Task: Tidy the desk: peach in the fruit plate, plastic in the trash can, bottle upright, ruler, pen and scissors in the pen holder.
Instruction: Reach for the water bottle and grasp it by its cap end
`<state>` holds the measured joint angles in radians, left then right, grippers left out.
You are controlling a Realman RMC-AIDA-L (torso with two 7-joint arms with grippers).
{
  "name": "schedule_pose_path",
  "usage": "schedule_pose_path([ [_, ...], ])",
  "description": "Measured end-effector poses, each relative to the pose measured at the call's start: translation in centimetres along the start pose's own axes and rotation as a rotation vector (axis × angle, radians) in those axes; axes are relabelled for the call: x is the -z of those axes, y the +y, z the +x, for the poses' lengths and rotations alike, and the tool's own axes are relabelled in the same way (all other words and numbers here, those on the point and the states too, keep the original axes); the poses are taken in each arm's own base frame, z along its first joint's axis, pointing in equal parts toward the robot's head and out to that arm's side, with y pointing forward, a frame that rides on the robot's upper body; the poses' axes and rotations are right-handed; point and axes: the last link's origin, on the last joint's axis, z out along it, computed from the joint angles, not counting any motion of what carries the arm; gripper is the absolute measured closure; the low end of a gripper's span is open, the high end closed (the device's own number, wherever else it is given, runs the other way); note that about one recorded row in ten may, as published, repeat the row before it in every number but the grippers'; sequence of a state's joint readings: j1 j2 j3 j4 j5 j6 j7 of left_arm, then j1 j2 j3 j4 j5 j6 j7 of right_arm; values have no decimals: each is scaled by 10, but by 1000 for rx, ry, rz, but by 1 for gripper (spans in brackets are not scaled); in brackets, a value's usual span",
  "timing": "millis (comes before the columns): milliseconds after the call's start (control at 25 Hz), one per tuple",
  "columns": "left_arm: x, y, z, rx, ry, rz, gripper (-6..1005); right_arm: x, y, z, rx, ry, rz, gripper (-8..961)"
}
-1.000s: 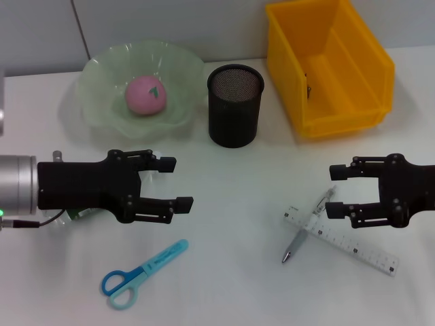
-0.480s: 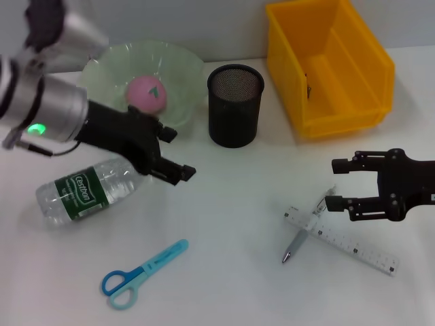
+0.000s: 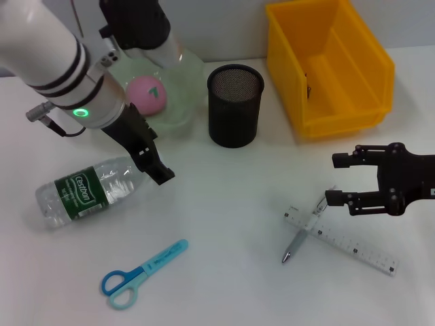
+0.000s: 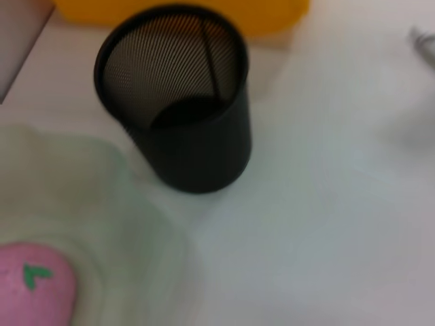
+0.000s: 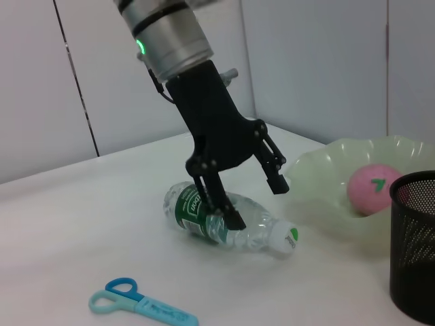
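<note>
A clear bottle (image 3: 88, 190) (image 5: 231, 227) with a green label lies on its side at the left. My left gripper (image 3: 155, 161) (image 5: 253, 198) points down, open, at its cap end; contact cannot be told. The pink peach (image 3: 146, 94) (image 4: 34, 285) rests in the green glass plate (image 3: 180, 68). The black mesh pen holder (image 3: 234, 105) (image 4: 180, 129) stands upright mid-table. Blue scissors (image 3: 139, 272) lie near the front. At the right, a pen (image 3: 306, 227) lies across a clear ruler (image 3: 343, 241). My right gripper (image 3: 334, 179) hovers open just behind them. Plastic is in view.
A yellow bin (image 3: 370, 68) stands at the back right, with a small dark speck on its inner wall. The left arm's silver forearm (image 3: 61, 61) reaches over the plate's left side. A pale wall runs behind the table.
The left arm has tilted from lying level over the bottle and lowered its gripper; its gripper now points down at the bottle's cap end. The bottle is uncovered. The right gripper has barely shifted.
</note>
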<state>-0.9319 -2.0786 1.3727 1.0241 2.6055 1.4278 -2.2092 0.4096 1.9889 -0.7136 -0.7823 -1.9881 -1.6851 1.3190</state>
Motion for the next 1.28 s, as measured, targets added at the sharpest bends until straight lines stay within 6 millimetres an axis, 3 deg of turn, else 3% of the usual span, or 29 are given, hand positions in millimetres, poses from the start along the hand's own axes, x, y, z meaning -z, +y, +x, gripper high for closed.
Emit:
schedule_pose_path([
  [520, -26, -2, -5, 7, -97, 60, 263, -1, 3, 3, -2, -10, 0, 202],
  [1280, -43, 3, -13, -11, -119, 63, 272, -2, 5, 4, -17, -13, -10, 203],
])
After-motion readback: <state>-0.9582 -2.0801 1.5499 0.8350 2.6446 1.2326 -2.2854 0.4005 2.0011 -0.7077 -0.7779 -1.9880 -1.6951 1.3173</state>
